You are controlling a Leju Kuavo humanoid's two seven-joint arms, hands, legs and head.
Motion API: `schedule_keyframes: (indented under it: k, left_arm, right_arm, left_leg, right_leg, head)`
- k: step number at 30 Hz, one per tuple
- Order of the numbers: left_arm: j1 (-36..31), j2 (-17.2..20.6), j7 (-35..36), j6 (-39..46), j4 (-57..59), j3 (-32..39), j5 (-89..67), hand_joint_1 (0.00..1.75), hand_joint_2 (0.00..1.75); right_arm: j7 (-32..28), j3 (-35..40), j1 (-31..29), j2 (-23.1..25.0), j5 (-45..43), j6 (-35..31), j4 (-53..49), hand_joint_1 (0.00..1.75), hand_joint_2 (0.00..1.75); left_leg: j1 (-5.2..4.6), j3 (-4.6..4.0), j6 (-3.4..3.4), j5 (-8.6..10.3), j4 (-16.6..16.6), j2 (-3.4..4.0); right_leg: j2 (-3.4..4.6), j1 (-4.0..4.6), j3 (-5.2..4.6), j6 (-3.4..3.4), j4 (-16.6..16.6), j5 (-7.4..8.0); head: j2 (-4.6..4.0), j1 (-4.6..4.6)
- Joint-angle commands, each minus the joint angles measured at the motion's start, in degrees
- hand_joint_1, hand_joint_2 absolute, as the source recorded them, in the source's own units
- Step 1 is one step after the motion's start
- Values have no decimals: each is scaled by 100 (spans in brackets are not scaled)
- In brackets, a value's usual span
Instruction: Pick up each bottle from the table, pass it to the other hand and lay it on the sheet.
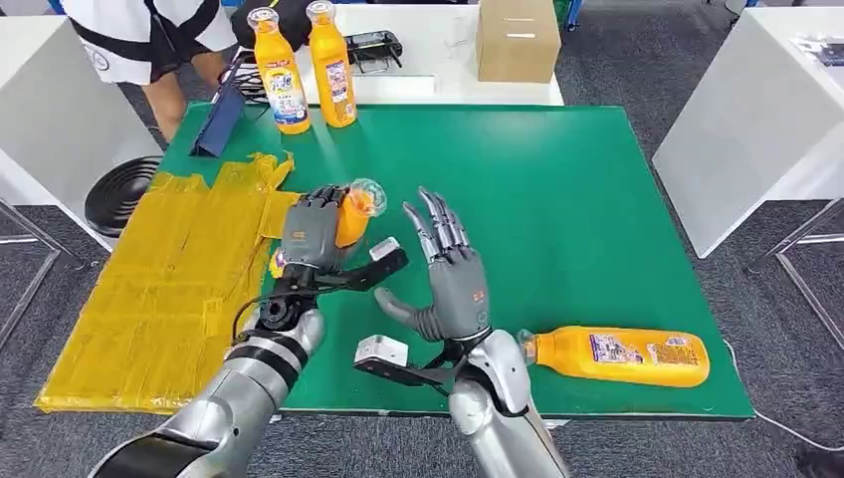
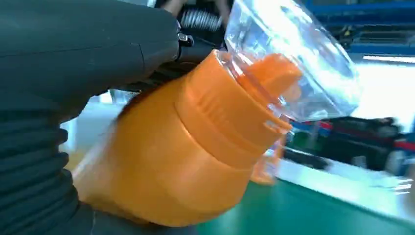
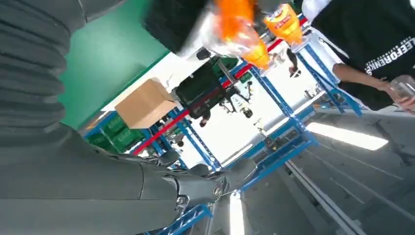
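A: Head view first. What is the left hand (image 1: 315, 231) doing?

B: Its fingers are wrapped round an orange bottle (image 1: 352, 214), held above the green tabletop (image 1: 597, 199) just right of the yellow sheet (image 1: 169, 279). The clear cap points up and to the right.

A: And the right hand (image 1: 450, 274)?

B: Raised just beside the left one, palm towards it, fingers spread and pointing up, nothing in it. It does not touch the bottle.

A: Other bottles?

B: 1 lying bottle (image 1: 617, 356) rests on its side near the front right edge of the tabletop, cap towards the robot's right arm. 2 upright bottles (image 1: 304, 68) stand side by side at the far left corner, next to a dark blue object (image 1: 219, 121). A cardboard box (image 1: 516, 38) sits on the white table behind, and a person (image 1: 149, 35) stands at the far left.

A: Left wrist view?

B: The held bottle's orange shoulder (image 2: 166, 166) and clear cap (image 2: 293, 63) are close up, with the hand's dark cover (image 2: 73, 44) pressed against it.

A: Right wrist view?

B: The right hand's grey fingers (image 3: 195, 186) lie stretched out, holding nothing. Beyond them the held bottle is a blur of orange (image 3: 235, 19), and the box (image 3: 144, 104) and the person's dark shirt (image 3: 372, 44) show.
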Motion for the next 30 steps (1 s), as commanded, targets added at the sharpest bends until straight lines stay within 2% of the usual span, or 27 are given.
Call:
schedule_keyframes:
  k: [1,3,6,9,10,13,15,23,30]
  left_arm:
    - [-280,867,1452,2,1302,-1733,-241,175,175]
    - [-267,871,1547,2,1317,-1837,-241,175,175]
    - [-608,1077,2602,2,2133,-3750,-241,175,175]
    - [-663,1058,2706,2,2575,-4011,-241,175,175]
    - [-721,1069,2813,-197,2786,-4340,-241,175,175]
    - [-706,1099,2824,-198,2882,-4429,-241,175,175]
    - [-716,1164,2935,-598,2874,-4745,-239,175,175]
    - [-704,1201,2817,-751,2955,-4972,-241,175,175]
    - [-646,1200,2753,-863,2984,-4899,-74,175,175]
  right_arm:
    - [-31,453,-218,-365,-182,-61,-67,0,175]
    - [-30,461,-224,-368,-183,-53,-74,0,175]
    - [-92,562,-288,-359,-241,-35,-18,0,175]
    - [-120,639,-339,-332,-263,-32,47,0,175]
    - [-143,677,-356,-336,-271,-34,64,0,175]
    - [-154,717,-369,-338,-290,-39,79,0,175]
    - [-165,763,-379,-367,-320,-44,58,0,175]
    - [-168,814,-413,-403,-329,16,119,0,175]
    - [-161,830,-450,-406,-309,25,182,0,175]
  left_leg:
    - [0,30,4,-1,-17,11]
    - [1,26,5,1,-15,-1]
    - [0,19,6,0,-10,-4]
    - [1,28,9,-1,-14,-1]
    - [1,19,6,-2,-9,9]
    - [2,21,3,-3,-9,17]
    - [2,19,3,-2,-9,15]
    - [5,16,5,0,-9,13]
    - [5,25,4,-1,-9,7]
  right_leg:
    - [8,1,22,0,-13,1]
    - [-3,2,21,0,-13,0]
    - [-6,2,18,3,-11,-1]
    - [-2,3,26,4,-15,0]
    - [6,3,15,2,-9,1]
    - [13,2,15,0,-9,1]
    - [11,3,13,0,-8,1]
    - [12,4,11,1,-8,4]
    - [14,2,24,1,-6,2]
  head:
    - [0,-2]
    - [0,-2]
    - [0,-2]
    - [0,0]
    - [0,0]
    - [0,0]
    - [0,-2]
    - [0,-2]
    - [0,0]
